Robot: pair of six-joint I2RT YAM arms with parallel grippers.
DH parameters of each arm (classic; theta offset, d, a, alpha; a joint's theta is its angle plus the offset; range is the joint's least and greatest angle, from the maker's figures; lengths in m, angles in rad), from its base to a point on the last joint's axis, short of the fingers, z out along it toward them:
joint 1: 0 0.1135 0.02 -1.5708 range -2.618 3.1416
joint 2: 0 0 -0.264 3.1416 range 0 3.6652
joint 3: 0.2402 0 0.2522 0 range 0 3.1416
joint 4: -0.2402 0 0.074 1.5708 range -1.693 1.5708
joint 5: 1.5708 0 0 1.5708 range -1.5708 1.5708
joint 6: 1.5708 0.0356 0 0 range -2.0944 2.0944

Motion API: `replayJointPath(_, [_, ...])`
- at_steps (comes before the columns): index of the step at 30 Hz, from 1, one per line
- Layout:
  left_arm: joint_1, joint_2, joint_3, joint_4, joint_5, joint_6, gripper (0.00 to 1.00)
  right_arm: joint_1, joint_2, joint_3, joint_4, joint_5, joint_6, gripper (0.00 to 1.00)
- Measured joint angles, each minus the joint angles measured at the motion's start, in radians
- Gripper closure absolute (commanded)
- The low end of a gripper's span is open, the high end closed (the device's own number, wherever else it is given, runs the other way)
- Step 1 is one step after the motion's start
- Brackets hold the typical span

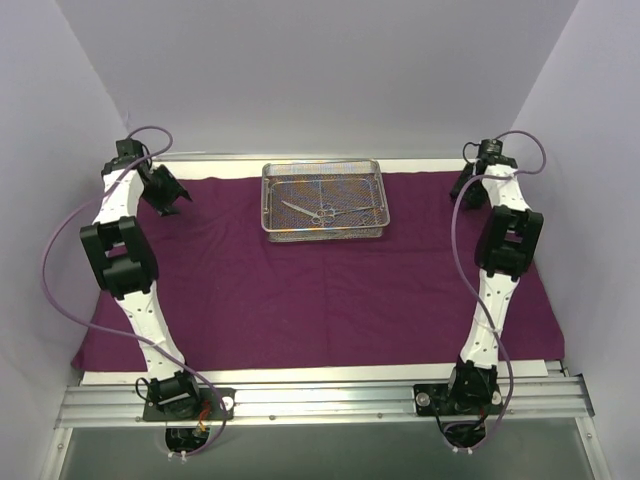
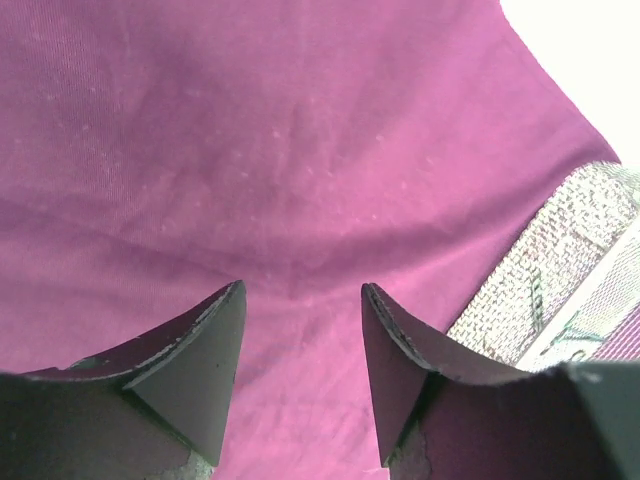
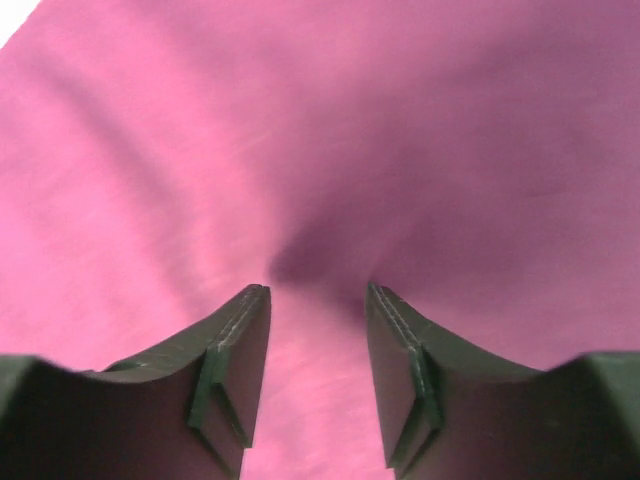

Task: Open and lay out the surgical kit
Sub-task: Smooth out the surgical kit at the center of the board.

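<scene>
Left wrist, right wrist: end effectors (image 2: 303,287) (image 3: 317,287) parted, empty.

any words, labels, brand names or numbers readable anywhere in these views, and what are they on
None: no text can be read in any view.
The purple cloth, the wire-mesh tray and the scissor-like instruments show no print.
The left arm, the right arm and the metal rail show no label or marking that can be made out.
</scene>
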Motion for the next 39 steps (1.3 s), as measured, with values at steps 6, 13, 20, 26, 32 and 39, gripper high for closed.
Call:
replayJointPath(6, [-0.012, 0.037, 0.121, -0.024, -0.015, 0.042, 0.47, 0.043, -0.045, -0.031, 0.013, -0.103, 0.035, 0.78])
replayJointPath(13, [-0.012, 0.307, 0.394, -0.072, 0.017, 0.035, 0.63, 0.044, -0.098, -0.214, 0.111, -0.217, 0.143, 1.0])
replayJointPath(20, [-0.004, 0.415, 0.516, -0.114, 0.06, 0.001, 0.64, 0.032, -0.09, -0.236, 0.142, -0.235, 0.181, 1.0])
replayJointPath(26, [0.015, 0.471, 0.599, -0.126, 0.12, -0.031, 0.64, 0.021, -0.071, -0.204, 0.143, -0.232, 0.19, 1.0])
replayJointPath(32, [0.026, 0.46, 0.579, -0.108, 0.143, -0.044, 0.48, 0.021, -0.065, -0.179, 0.126, -0.206, 0.159, 0.91])
replayJointPath(39, [0.025, 0.373, 0.487, -0.109, 0.123, -0.043, 0.34, 0.027, -0.062, -0.098, 0.077, -0.192, 0.126, 0.55])
